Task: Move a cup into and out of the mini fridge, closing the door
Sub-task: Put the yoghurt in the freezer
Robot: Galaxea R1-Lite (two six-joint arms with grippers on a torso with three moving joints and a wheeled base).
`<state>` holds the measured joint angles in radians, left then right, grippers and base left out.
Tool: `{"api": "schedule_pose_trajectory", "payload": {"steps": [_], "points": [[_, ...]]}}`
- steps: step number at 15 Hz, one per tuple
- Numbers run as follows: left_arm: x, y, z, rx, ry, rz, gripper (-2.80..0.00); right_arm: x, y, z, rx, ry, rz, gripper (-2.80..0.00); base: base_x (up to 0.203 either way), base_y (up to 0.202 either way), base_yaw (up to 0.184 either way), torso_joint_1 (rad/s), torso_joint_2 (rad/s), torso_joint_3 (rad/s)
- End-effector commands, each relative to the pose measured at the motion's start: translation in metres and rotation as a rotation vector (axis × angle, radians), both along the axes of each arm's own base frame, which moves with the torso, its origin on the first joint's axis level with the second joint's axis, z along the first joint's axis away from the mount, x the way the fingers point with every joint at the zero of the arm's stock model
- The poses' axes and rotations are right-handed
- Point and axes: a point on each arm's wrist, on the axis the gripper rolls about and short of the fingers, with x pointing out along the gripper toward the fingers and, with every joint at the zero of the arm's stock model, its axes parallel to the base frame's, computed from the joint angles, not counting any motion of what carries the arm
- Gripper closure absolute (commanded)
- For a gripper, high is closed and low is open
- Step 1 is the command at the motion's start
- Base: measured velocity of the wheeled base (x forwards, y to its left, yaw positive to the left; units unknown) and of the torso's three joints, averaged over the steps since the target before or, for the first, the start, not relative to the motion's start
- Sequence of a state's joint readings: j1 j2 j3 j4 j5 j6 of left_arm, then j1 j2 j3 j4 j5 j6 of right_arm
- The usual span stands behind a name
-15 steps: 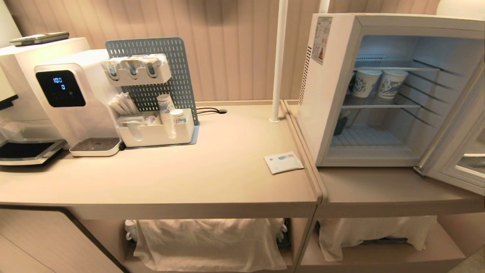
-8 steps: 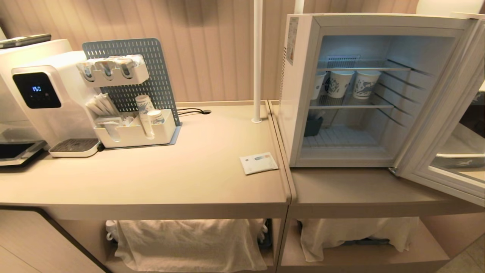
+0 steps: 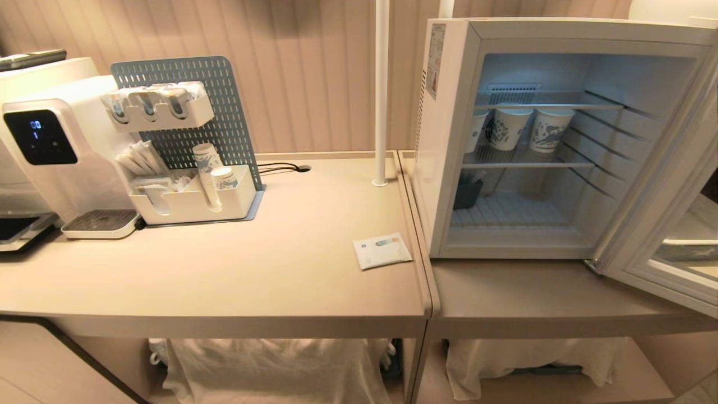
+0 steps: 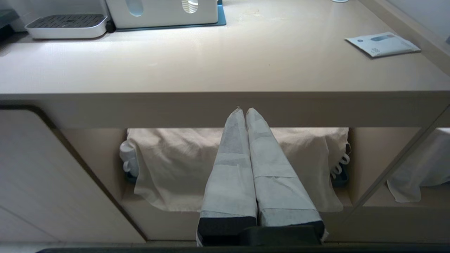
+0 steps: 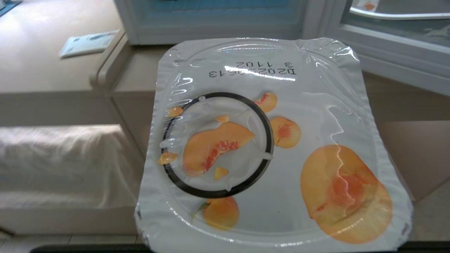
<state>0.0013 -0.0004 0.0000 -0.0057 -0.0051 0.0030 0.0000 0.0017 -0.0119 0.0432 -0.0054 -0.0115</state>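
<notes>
The cup (image 5: 270, 147) is seen lid-on, close before the right wrist camera: a white foil lid printed with peach slices and a black ring. The fridge (image 3: 449, 140) is set at the counter's right end, white, lit inside, with wire shelves. The door (image 3: 667, 224) is swung wide open to the right.

Both my arms hang low, out of my head view.

My left gripper (image 4: 245, 109) points level ahead below the counter edge, its two taped fingers (image 4: 232, 168) pressed flat together with nothing between them. My right gripper's own fingers are hidden behind the cup (image 5: 270, 140), whose foil lid fills my right wrist view.
</notes>
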Motion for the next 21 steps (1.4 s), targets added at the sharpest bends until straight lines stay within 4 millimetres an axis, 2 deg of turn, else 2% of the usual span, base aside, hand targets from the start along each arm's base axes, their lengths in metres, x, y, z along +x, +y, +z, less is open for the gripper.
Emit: {"api": "schedule_pose_trajectory", "payload": {"steps": [1, 5, 6, 7, 8, 10, 11, 12, 13, 16, 18, 21], "points": [[0.000, 0.000, 0.000, 0.000, 0.000, 0.001, 0.00, 0.000, 0.000, 0.000, -0.001, 0.002, -0.001, 0.00, 0.211, 0.000, 0.000, 0.008, 0.01, -0.006], [0.000, 0.000, 0.000, 0.000, 0.000, 0.001, 0.00, 0.000, 0.000, 0.001, -0.002, -0.005, -0.001, 0.00, 0.076, 0.000, 0.001, 0.000, 0.00, 0.003], [0.000, 0.000, 0.000, 0.000, 0.000, 0.001, 0.00, -0.001, 0.000, 0.003, 0.005, -0.018, -0.004, 0.00, 0.000, 0.000, 0.000, 0.000, 0.00, 0.000], [0.000, 0.000, 0.000, 0.000, 0.000, 0.001, 0.00, -0.004, 0.000, 0.014, 0.010, -0.047, -0.010, 0.00, 0.000, 0.000, 0.000, 0.000, 0.00, 0.000], [0.000, 0.000, 0.000, 0.000, 0.000, 0.001, 0.00, -0.010, 0.000, 0.035, 0.017, -0.085, -0.019, 0.00, 0.000, 0.000, 0.000, 0.000, 0.00, 0.000], [0.000, 0.000, 0.000, 0.006, 0.000, 0.001, 0.00, -0.024, -0.001, 0.093, 0.027, -0.123, -0.021, 0.00, 0.000, 0.000, 0.000, 0.000, 0.00, 0.000], [0.000, 0.000, 0.000, 0.004, 0.000, 0.001, 0.00, -0.017, 0.000, 0.115, 0.026, -0.074, -0.006, 0.00, 0.000, 0.000, 0.000, 0.000, 0.00, 0.000], [0.000, 0.000, 0.000, -0.001, 0.000, 0.001, 0.00, 0.002, 0.000, 0.129, 0.024, 0.021, 0.013, 0.00, 0.000, 0.000, 0.000, 0.000, 0.00, 0.000], [0.000, 0.000, 0.000, -0.003, 0.000, 0.002, 0.00, 0.026, 0.001, 0.134, 0.024, 0.135, 0.030, 0.00, 0.000, 0.000, 0.000, 0.000, 0.00, 0.000], [0.000, 0.000, 0.000, -0.003, -0.001, 0.002, 0.00, 0.108, 0.003, 0.127, 0.024, 0.377, 0.073, 0.00, 0.000, 0.000, 0.000, 0.000, 0.00, 0.000], [0.000, 0.000, 0.000, -0.003, -0.001, 0.002, 0.00, 0.161, 0.004, 0.107, 0.020, 0.478, 0.088, 0.00, 0.000, 0.000, 0.000, 0.000, 0.00, 0.000], [0.000, 0.000, 0.000, -0.003, -0.001, 0.002, 0.00, 0.237, 0.008, 0.062, 0.012, 0.560, 0.097, 0.00, 0.000, 0.000, 0.000, 0.000, 0.00, 0.000]]}}
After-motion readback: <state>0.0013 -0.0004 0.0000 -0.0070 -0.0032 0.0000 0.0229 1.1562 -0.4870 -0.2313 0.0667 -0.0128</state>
